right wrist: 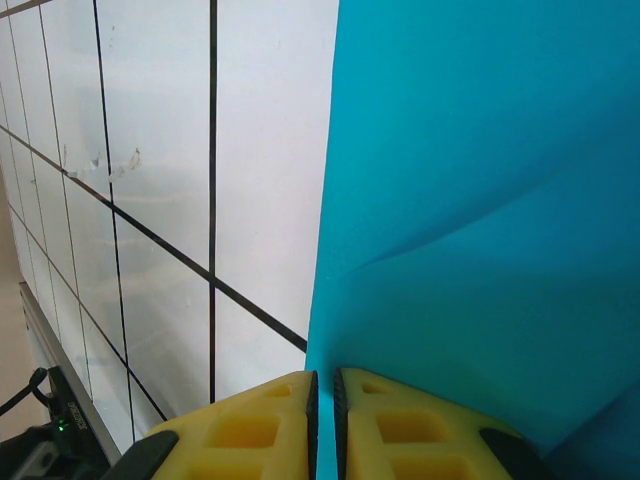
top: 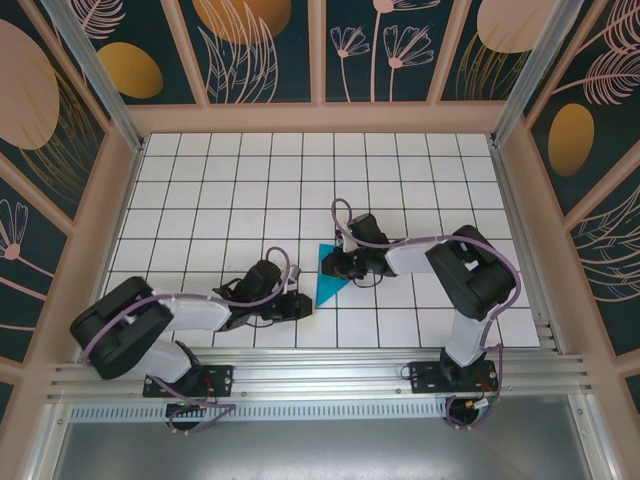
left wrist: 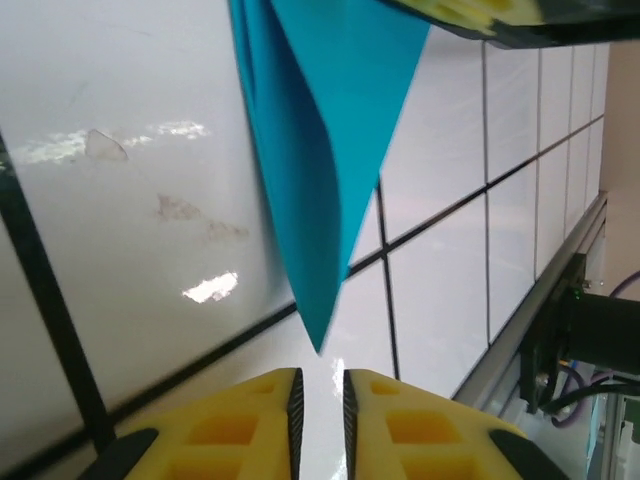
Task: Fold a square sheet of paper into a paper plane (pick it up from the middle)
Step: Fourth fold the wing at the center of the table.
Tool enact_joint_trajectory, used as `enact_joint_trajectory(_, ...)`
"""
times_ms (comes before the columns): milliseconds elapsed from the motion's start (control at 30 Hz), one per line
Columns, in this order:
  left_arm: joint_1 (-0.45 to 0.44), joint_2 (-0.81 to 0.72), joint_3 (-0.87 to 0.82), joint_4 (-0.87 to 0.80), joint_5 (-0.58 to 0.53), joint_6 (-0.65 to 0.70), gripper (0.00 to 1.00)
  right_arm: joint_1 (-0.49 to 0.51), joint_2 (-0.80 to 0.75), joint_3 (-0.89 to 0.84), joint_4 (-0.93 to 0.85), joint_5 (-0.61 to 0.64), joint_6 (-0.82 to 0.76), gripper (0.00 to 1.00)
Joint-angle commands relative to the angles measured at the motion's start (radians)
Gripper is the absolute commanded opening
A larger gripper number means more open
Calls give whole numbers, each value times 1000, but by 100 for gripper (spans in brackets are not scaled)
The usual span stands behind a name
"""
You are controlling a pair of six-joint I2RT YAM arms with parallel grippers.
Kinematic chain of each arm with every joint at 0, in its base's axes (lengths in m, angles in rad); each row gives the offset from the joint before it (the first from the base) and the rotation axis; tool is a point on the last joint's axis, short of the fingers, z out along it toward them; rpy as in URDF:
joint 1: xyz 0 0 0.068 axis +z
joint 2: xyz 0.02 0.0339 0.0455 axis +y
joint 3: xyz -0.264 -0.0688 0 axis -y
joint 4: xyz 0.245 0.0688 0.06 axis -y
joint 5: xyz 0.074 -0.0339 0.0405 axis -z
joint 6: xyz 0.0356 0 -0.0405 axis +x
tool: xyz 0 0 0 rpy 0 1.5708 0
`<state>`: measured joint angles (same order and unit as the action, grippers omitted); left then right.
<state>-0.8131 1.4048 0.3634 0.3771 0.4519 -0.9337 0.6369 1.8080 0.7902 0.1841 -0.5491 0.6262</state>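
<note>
The teal-blue sheet of paper (top: 328, 283) is folded into a pointed triangle and lies near the middle of the white tiled table. My right gripper (top: 333, 266) is at its left edge. In the right wrist view the paper (right wrist: 480, 200) has a crease running across it, and its edge runs between the pads of that gripper (right wrist: 324, 385), which is slightly open. My left gripper (top: 303, 305) sits just left of the lower tip. In the left wrist view the paper (left wrist: 320, 150) points down at that gripper (left wrist: 322, 385), whose fingers stand a narrow gap apart with nothing between them.
An aluminium rail (top: 300, 375) runs along the near table edge, close behind the left gripper and also in the left wrist view as the rail (left wrist: 530, 330). Wooden walls surround the table. The right arm's yellow finger (left wrist: 480, 15) hangs over the paper's top.
</note>
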Motion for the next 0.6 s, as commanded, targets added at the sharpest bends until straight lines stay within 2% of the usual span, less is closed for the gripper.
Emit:
enact_joint_trajectory(0,-4,-135,2,-133,-99,-7,24,2,60,-38,-102,143,-37,16)
enact_joint_trajectory(100,-1,-221,16,-135,-156,-38,24,2,67,-37,-100,135,-42,16)
enact_joint_trajectory(200,-1,-222,47,-103,-185,-68,24,4,69,-37,-101,133,-43,16)
enact_joint_trajectory(400,-1,-45,114,70,-115,-121,24,4,65,-43,-94,125,-44,16)
enact_joint_trajectory(567,-1,67,145,144,-89,-131,23,4,71,-43,-71,101,-36,16)
